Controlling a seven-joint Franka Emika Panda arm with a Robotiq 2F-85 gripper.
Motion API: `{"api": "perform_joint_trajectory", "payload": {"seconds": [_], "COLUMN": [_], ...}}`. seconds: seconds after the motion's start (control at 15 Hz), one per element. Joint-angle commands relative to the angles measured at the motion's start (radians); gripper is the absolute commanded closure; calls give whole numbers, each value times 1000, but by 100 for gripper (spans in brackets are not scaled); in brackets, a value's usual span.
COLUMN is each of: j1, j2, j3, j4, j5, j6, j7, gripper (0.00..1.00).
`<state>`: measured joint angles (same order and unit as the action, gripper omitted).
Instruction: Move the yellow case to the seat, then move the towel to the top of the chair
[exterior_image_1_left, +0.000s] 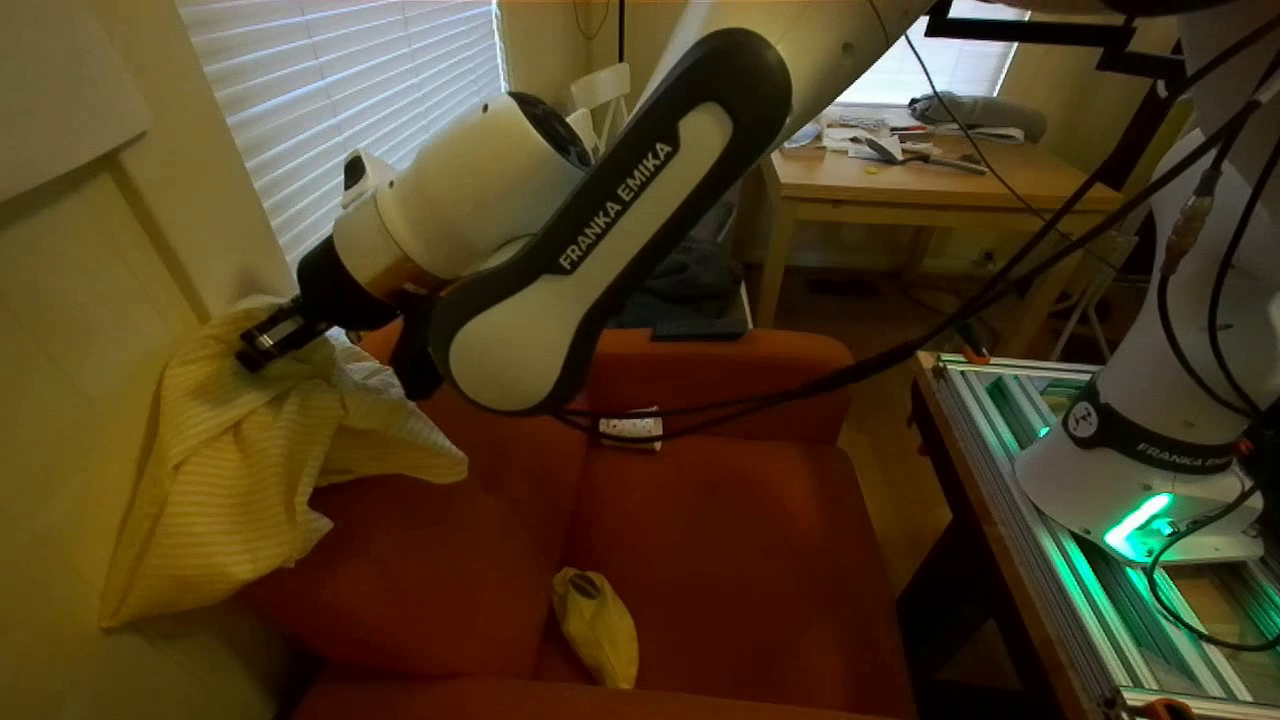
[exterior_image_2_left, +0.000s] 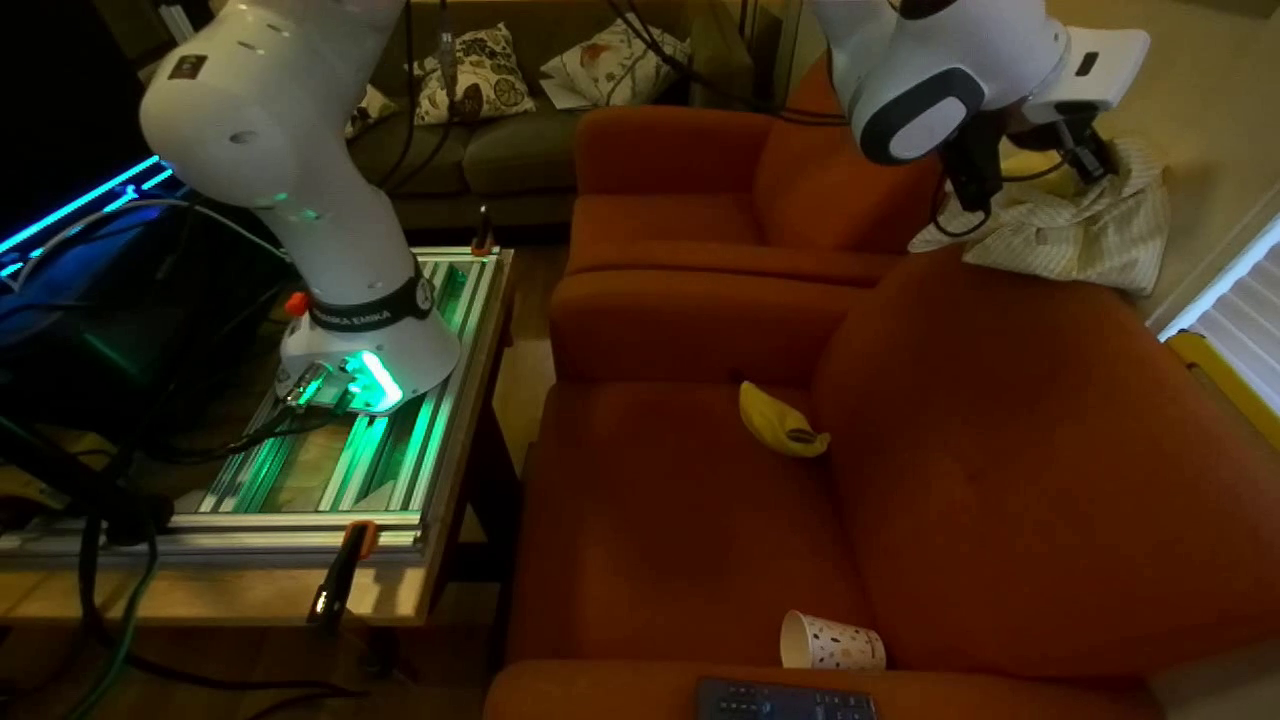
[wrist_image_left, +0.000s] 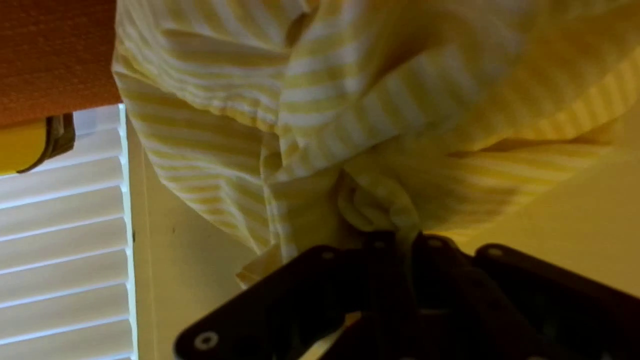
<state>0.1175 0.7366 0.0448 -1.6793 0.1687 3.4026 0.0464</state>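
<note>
Nearest in an exterior view, the yellow case (exterior_image_1_left: 598, 632) lies on the rust-orange seat (exterior_image_1_left: 740, 560), close by the near armrest (exterior_image_1_left: 480, 702); I judge that step done. Farther left, the striped towel (exterior_image_1_left: 230, 470) hangs about the top of the armchair backrest (exterior_image_1_left: 440, 560), much of it toward the wall (exterior_image_1_left: 60, 400); I can't tell how much weight the backrest takes. I have the fingers (wrist_image_left: 378, 257) pinched almost together on a bunched fold of the towel. If I let go here, the cloth on the wall side could drag the rest down behind the backrest. If I carry it too far right first, it may slump onto the seat and cover the case. A crease could snag as the fingers part. Reaching farther left risks jamming them against the wall or, farther off, the window blinds (exterior_image_1_left: 350, 100).
</note>
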Motion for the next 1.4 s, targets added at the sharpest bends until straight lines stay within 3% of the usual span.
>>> {"api": "perform_joint_trajectory", "payload": {"seconds": [0.0, 0.27, 0.33, 0.53, 0.8, 1.0, 1.33], "j1": [33, 111, 125, 149, 154, 204, 255], "j2": [51, 60, 61, 50, 24, 8, -38], "j3": [-47, -164, -181, -197, -181, -224, -252], "j4": [91, 127, 134, 129, 83, 50, -31], "j5": [15, 21, 17, 11, -32, 11, 22], "j6": [-118, -249, -270, -285, -235, -211, -127], "j7": [6, 46, 57, 71, 87, 82, 101], "gripper": [97, 95, 68, 55, 27, 4, 0]}}
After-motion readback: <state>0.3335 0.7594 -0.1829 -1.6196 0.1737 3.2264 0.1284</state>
